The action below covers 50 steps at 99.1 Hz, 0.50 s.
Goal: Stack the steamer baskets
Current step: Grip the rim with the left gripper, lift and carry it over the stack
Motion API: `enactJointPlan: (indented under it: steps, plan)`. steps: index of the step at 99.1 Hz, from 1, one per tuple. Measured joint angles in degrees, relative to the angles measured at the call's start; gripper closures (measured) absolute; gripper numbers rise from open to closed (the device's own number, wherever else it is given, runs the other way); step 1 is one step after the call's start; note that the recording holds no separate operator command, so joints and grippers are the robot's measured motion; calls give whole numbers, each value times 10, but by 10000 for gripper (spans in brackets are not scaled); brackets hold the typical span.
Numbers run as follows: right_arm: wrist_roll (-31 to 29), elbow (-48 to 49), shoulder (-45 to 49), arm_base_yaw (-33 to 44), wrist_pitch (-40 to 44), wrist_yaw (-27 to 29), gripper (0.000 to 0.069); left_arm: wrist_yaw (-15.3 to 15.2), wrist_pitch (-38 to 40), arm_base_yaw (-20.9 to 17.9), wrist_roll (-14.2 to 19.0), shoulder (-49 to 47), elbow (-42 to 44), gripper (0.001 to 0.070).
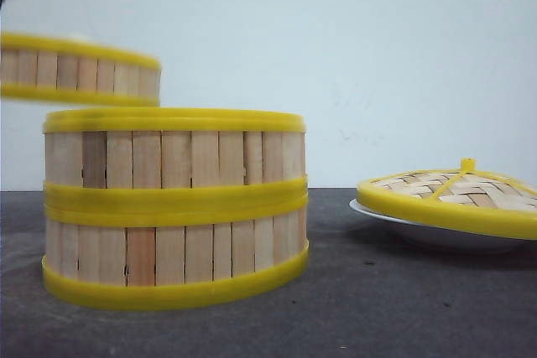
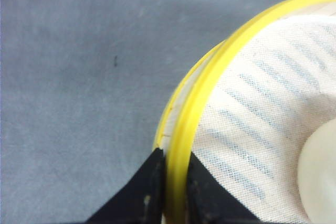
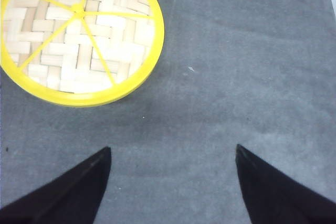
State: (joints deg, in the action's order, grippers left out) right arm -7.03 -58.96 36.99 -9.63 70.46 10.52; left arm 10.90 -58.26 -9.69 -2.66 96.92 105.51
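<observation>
Risk: left fingers [image 2: 173, 182] pinch only rim of third basket [image 1: 80, 69], hanging at 10 o'clock off two-basket stack [image 1: 174, 207]; may tilt/slip; right fingers [image 3: 173, 182] released.

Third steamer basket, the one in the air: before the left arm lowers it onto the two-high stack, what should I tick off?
1. Grip: left claw pinches the raised basket by its rim: ok.
2. Height: it hangs above the stack: ok.
3. Alignment: it sits off to the stack's left: not ok.
4. Stack top open, lid away on the plate: ok.
5. Right claw open, over bare table: ok.
6. Level: cannot tell.
</observation>
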Motion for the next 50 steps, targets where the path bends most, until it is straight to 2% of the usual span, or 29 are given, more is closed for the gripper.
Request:
enactJointPlan:
  steps: [27, 50]
  plan:
    - [12, 0, 0, 0, 0, -2, 227, 5, -34, 55, -14, -123, -10, 690]
    - [13, 0, 0, 0, 0, -5, 227, 5, -34, 114, -16, -191, -96, 690]
